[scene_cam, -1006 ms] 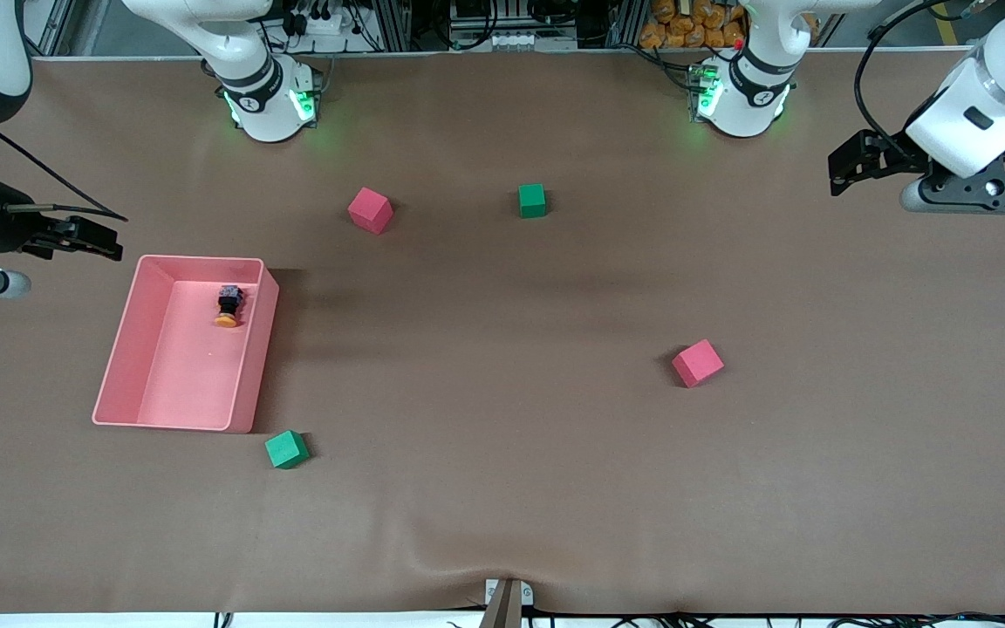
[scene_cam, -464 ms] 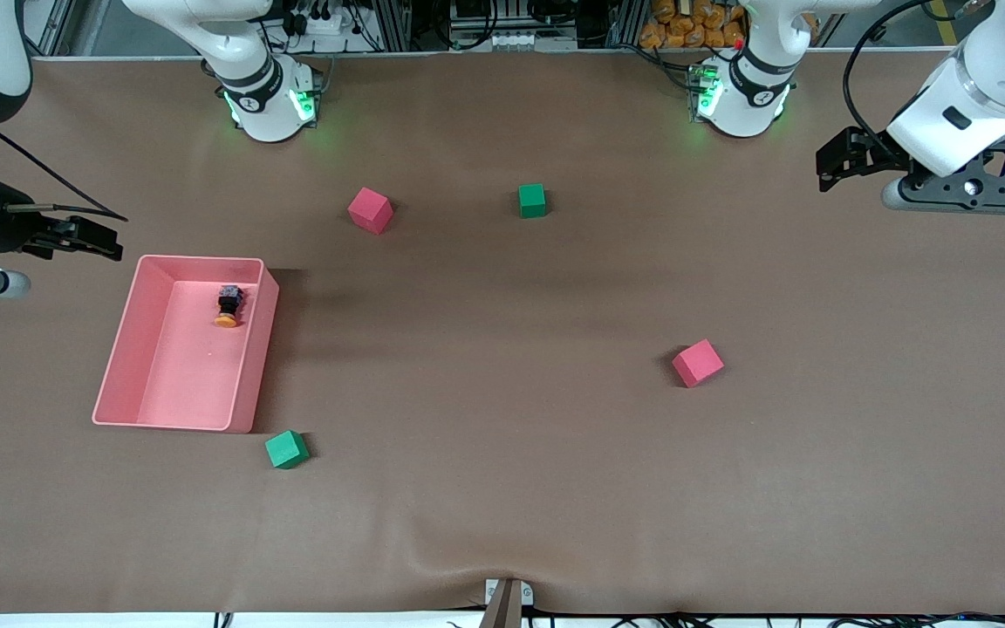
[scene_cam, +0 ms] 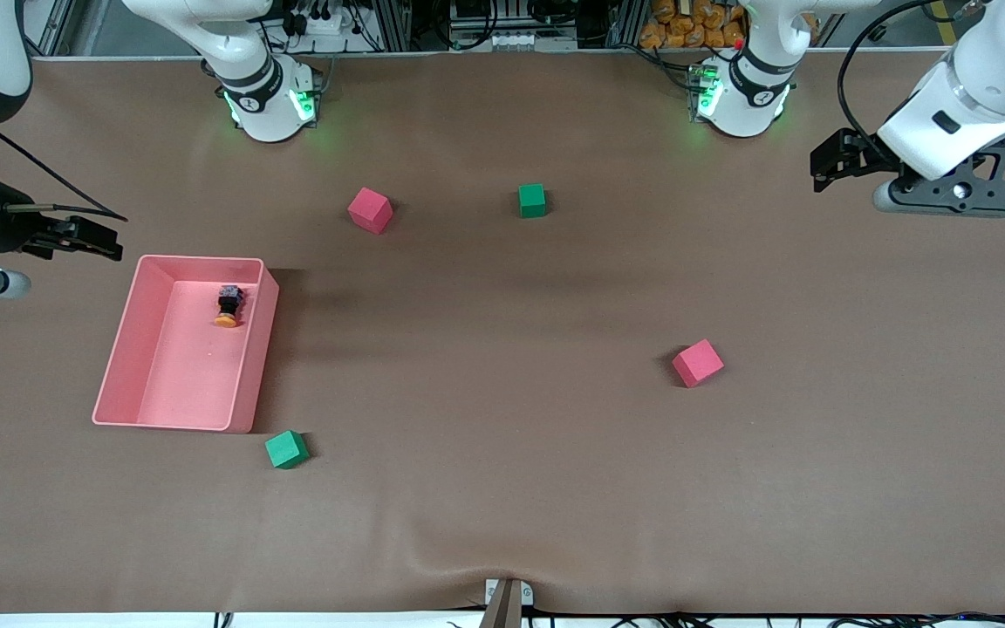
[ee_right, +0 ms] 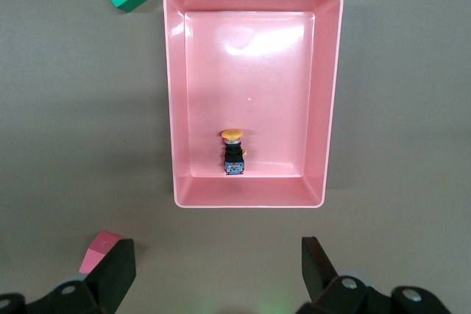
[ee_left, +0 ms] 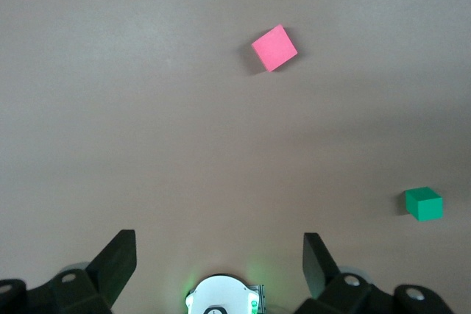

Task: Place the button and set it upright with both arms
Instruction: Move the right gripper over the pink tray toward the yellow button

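The left claw [scene_cam: 825, 163] hangs in the air over the worktop [scene_cam: 502, 488] at the left arm's end, its fingers pointing almost straight down at the worktop; the left wrist view shows its two fingers [ee_left: 118, 262] spread wide with nothing between them. Compared with a second ago, this claw has drifted a little inward from the worktop's edge. The right claw [scene_cam: 105, 244] waits over the worktop at the right arm's end, just beside the pink tray [scene_cam: 132, 318], unchanged from the earlier frames; the right wrist view shows its fingers [ee_right: 118, 270] spread apart and empty. The button [scene_cam: 228, 306] lies on its side in the tray, close to the tray wall nearest the arm bases, with its orange cap turned toward the front camera and its black body toward the bases; it has not moved. One green cube [scene_cam: 286, 449] sits just beside the tray's corner nearest the front camera, a pink cube [scene_cam: 370, 210] and another green cube [scene_cam: 532, 200] lie nearer the bases, and a second pink cube [scene_cam: 697, 363] rests toward the left arm's end.
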